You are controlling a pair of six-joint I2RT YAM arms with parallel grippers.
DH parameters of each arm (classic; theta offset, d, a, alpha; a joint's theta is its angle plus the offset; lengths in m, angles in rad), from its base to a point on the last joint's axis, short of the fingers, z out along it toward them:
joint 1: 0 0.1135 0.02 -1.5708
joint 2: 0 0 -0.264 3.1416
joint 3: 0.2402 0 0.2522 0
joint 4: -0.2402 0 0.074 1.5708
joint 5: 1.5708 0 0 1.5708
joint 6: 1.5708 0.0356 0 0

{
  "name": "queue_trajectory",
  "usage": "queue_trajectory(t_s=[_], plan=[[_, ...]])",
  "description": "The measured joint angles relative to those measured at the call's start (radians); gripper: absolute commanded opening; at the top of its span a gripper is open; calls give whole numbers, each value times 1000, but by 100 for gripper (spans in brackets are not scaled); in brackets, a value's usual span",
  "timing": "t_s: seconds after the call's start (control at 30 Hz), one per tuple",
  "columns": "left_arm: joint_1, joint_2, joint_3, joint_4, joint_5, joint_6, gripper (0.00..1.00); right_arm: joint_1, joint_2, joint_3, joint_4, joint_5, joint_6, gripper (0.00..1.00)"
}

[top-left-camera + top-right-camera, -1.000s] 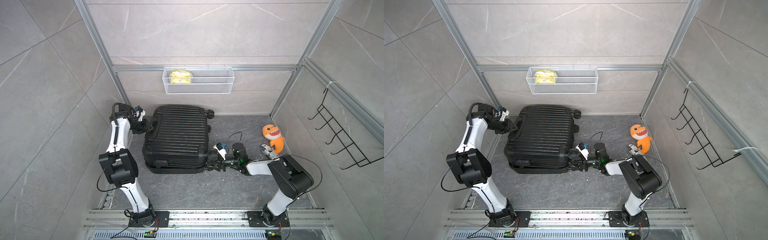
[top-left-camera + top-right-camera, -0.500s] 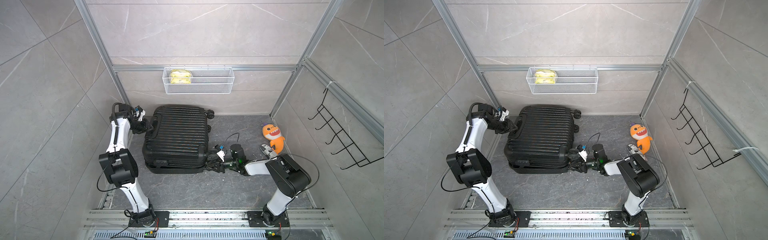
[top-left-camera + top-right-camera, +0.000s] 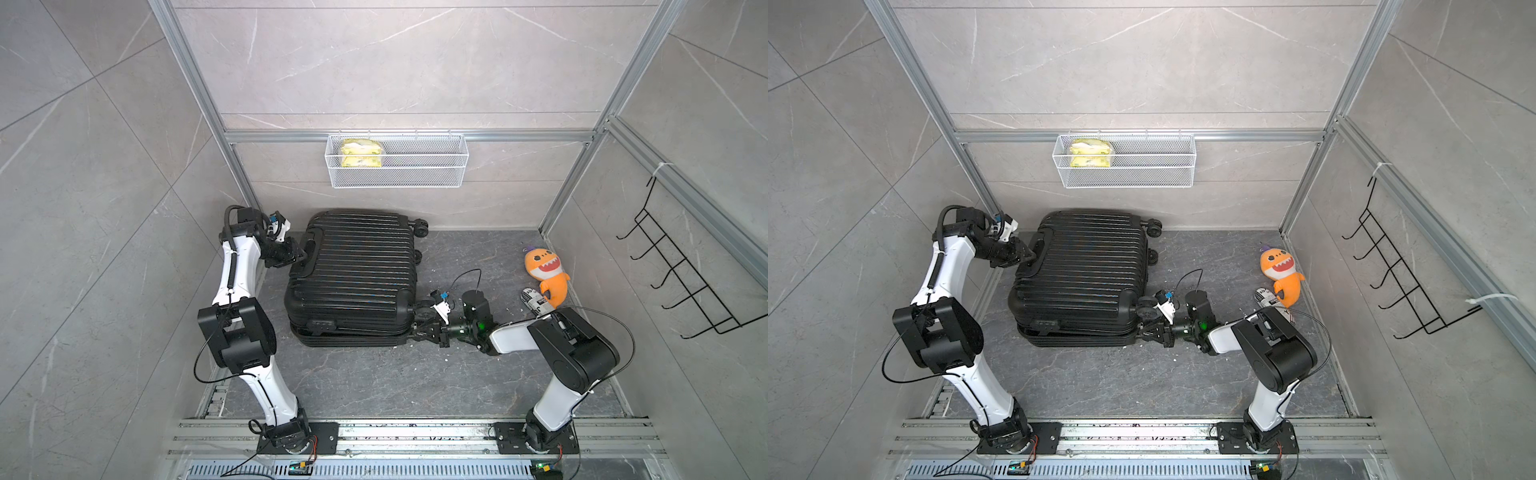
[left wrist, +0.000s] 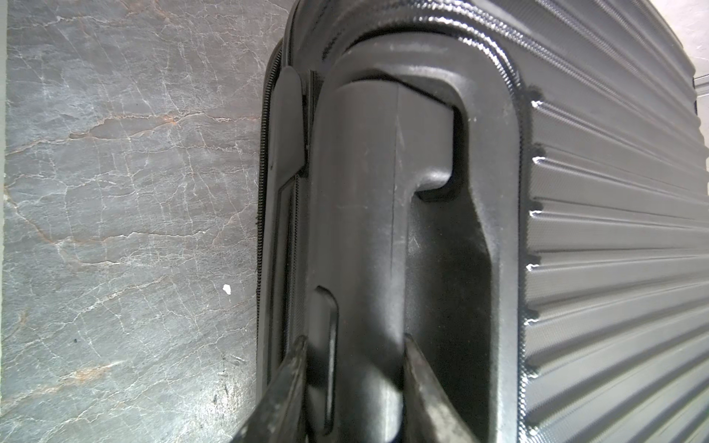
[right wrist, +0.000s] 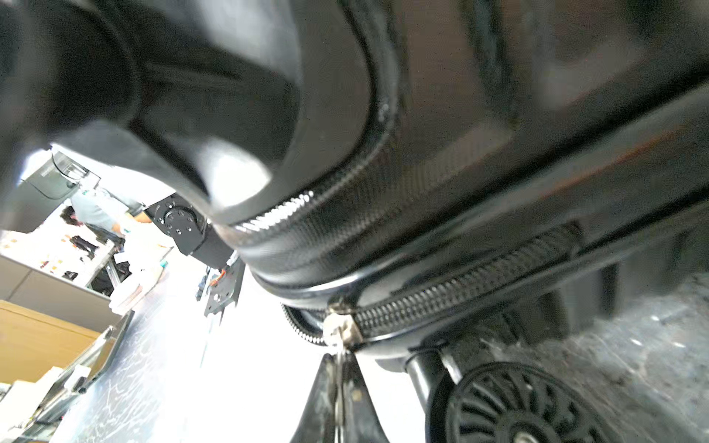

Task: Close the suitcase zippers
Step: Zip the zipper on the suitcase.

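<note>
Right claw pinched on pull | left claw clamped on handle | draw along zipper level and slow, suitcase braced

In a top view, left gripper points toward 3 o'clock, jaws clamped part-way. Right gripper points toward 9 o'clock, jaws pinched together.

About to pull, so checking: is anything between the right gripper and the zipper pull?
Nothing visible: the right gripper is pinched on the zipper pull. A caster wheel sits close by, off the track.
</note>
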Motion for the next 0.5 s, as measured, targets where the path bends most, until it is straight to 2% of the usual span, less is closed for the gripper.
queue_trajectory(t_s=[0.13, 0.23, 0.3, 0.4, 0.5], plan=[[0, 0, 0, 6, -5, -4, 0, 0, 38, -19, 106, 10, 63, 12], [1, 0, 0, 6, -7, -9, 0, 0, 37, -35, 153, 33, 78, 2], [1, 0, 0, 8, -12, -20, 0, 2, 27, -47, 161, 57, 84, 0], [0, -5, -19, 23, -24, -68, 0, 4, -24, -82, 157, 126, 69, 0], [-3, -51, -100, 85, -41, -152, 0, 3, -87, -128, 154, 217, 50, 0]])
